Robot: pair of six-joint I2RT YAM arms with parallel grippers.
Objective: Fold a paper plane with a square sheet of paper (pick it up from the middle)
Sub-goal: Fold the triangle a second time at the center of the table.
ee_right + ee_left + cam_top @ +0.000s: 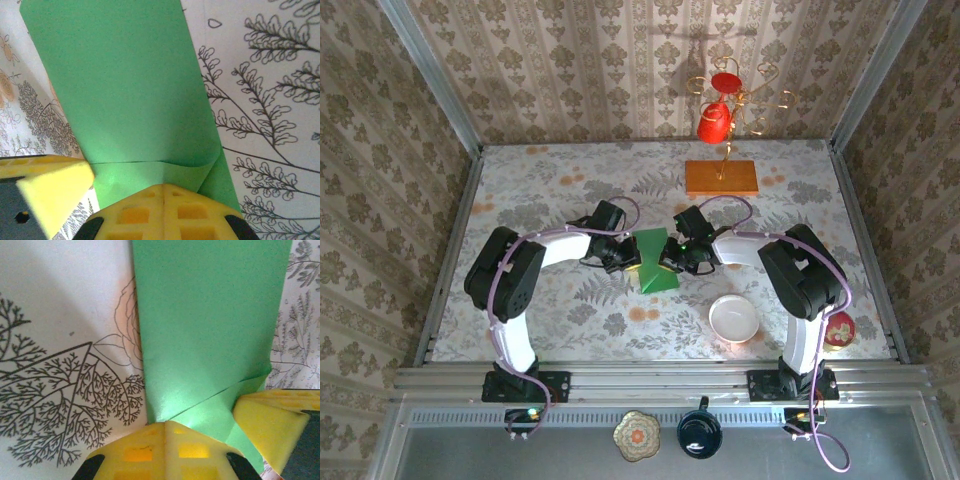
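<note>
Partly folded thin bright green sheet of paper [655, 262] at the middle of the floral-printed table [570, 180], one flap curled up off the surface. Pinched at its left side by the left gripper [165, 426], yellow fingers pressed together on the fold, and likewise at its right side by the right gripper [162, 187]. Well apart from the round white bowl [733, 318] and the orange rectangular wooden slab [721, 177].
</note>
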